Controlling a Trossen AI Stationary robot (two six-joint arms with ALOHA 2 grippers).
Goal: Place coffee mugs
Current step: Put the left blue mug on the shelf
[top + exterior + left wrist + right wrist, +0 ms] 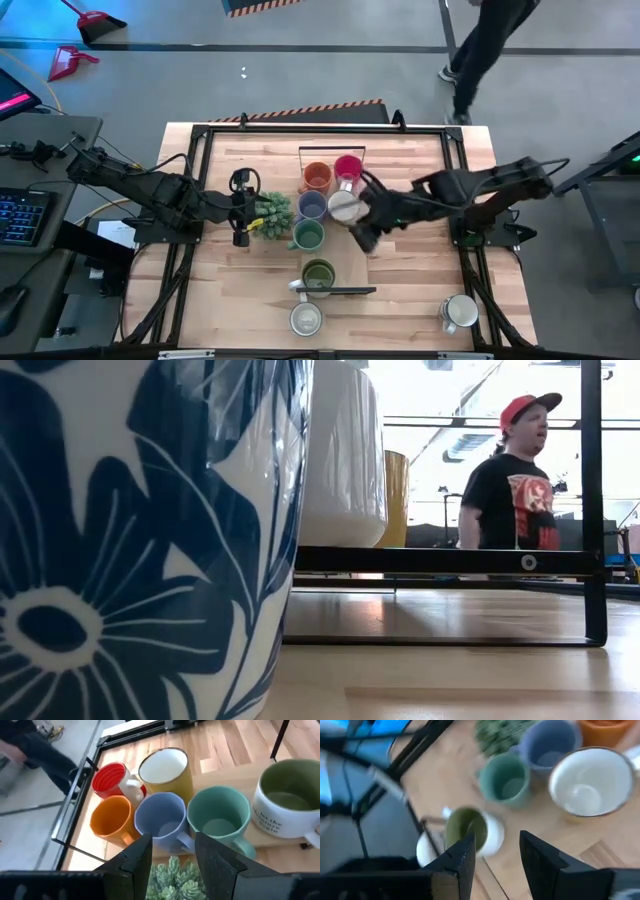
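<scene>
The left end effector (241, 212) hangs at the plant (271, 214), its fingers set narrowly apart with nothing between them; it looks parked there, out of the way of the mug cluster.

Just right of the plant the mugs stand packed together in rows: orange mug (317, 177) and red mug (348, 167) at the far side, blue mug (312, 206) and yellow mug (344, 207) in front of them, teal mug (307, 235) nearer still, then the olive-lined mug (318, 273) and a white mug (306, 319) at the near edge of the tabletop (410, 290). The tight grouping reads as deliberate, each mug set touching or just beside its neighbour.

The right end effector (362, 234) hovers just right of the yellow mug, fingers apart and empty. Judging by that, the yellow mug is set down and released.

One more white mug (459, 312) stands alone well apart at the near right corner, probably the next to fetch.
</scene>
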